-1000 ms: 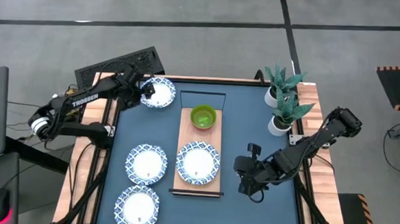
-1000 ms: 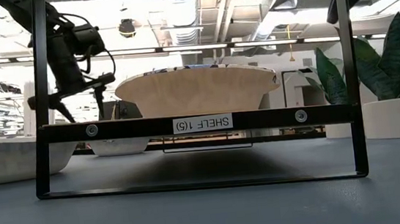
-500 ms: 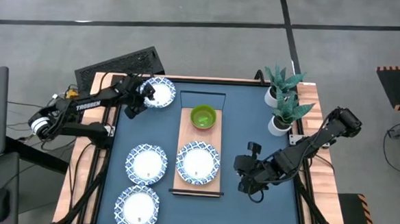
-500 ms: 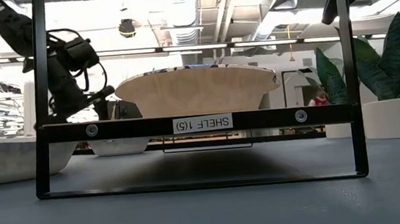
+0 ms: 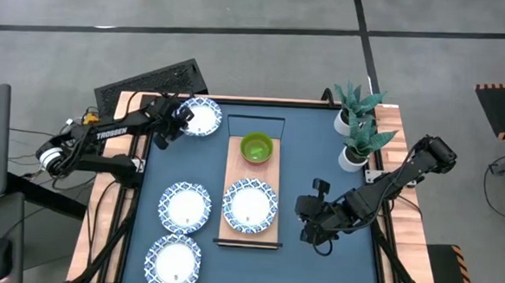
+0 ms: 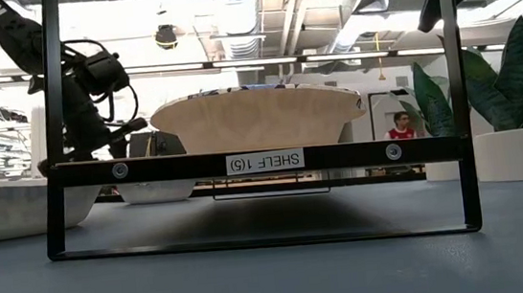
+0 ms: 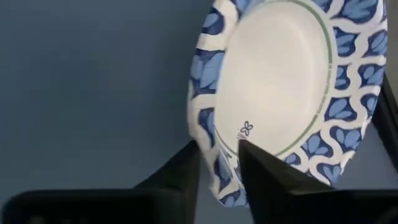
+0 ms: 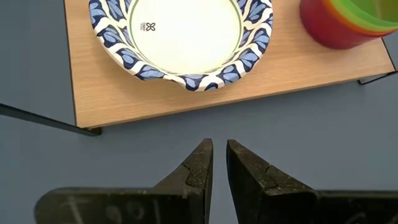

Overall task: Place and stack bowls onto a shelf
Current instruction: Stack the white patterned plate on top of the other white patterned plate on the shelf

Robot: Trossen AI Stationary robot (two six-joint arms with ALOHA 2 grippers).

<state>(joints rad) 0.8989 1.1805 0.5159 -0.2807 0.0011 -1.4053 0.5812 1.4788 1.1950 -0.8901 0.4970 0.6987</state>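
The bowls are spread over the blue table: one white dish with blue rim (image 5: 249,205) lies on the wooden shelf (image 5: 233,171), and behind it on the same shelf stands the green bowl (image 5: 256,148), stacked on a yellow and a red one as the right wrist view shows. Three more dishes (image 5: 185,207) (image 5: 173,261) lie on the table left of the shelf. Compared with a second ago, the left gripper (image 5: 172,124) has come down to the far-left dish (image 5: 201,117) and its fingers are now closing around the rim of this dish. The right gripper (image 5: 307,232) has not moved; it rests right of the shelf with fingers nearly together, holding nothing. In the low view most dishes show past the shelf frame.
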